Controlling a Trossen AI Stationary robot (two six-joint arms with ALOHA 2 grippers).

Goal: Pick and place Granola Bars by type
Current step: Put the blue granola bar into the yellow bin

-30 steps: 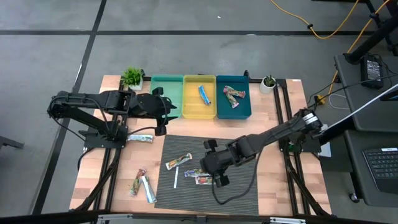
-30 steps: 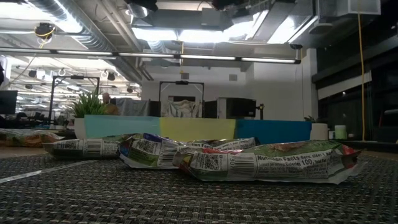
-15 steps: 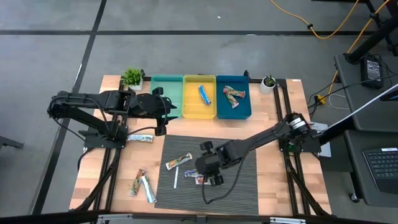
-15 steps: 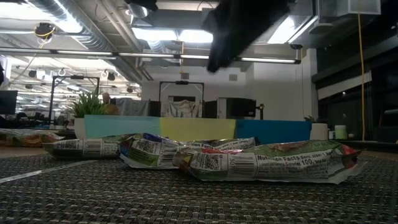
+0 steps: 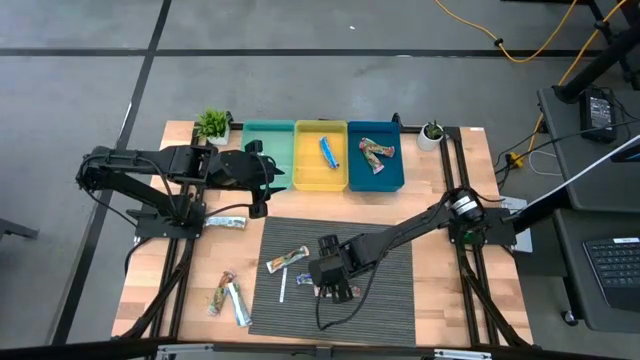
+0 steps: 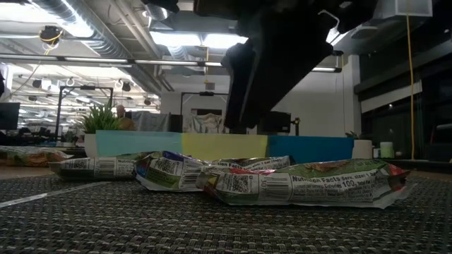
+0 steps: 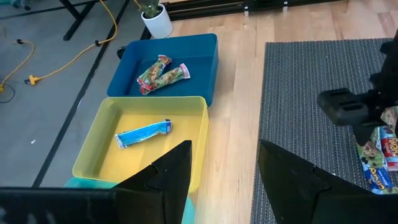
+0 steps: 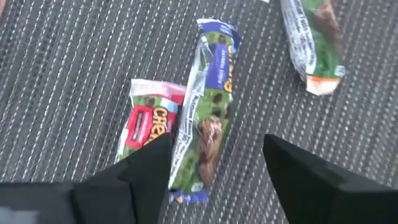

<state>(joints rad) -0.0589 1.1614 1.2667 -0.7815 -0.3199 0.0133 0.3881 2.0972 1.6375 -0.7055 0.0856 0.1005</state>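
Fingers of the right gripper [image 8: 211,168] stand apart, poised over two granola bars on the grey mat [image 5: 385,300]: a green-and-blue bar [image 8: 208,118] lying lengthwise between them and a red bar [image 8: 146,121] touching its side. A third bar [image 8: 311,43] lies a little apart. These look light, thin and crinkly, with slick foil that may slide or drag its neighbour along, so I would pinch the green-and-blue one across its narrow middle, where the filling is stiffest, not at the flat crimped ends. Farther off, a thin white stick [image 5: 283,287] sits on the mat, and more bars [image 5: 228,297] lie on the bare worktop [image 5: 440,290]. Beyond, the left gripper [image 7: 221,180] waits with fingers apart near the trays: the yellow tray [image 5: 300,175] holds one blue bar [image 7: 144,132], the blue tray [image 5: 395,178] what seem two multicoloured bars [image 7: 160,70], and the green tray [image 5: 268,135] looks empty.
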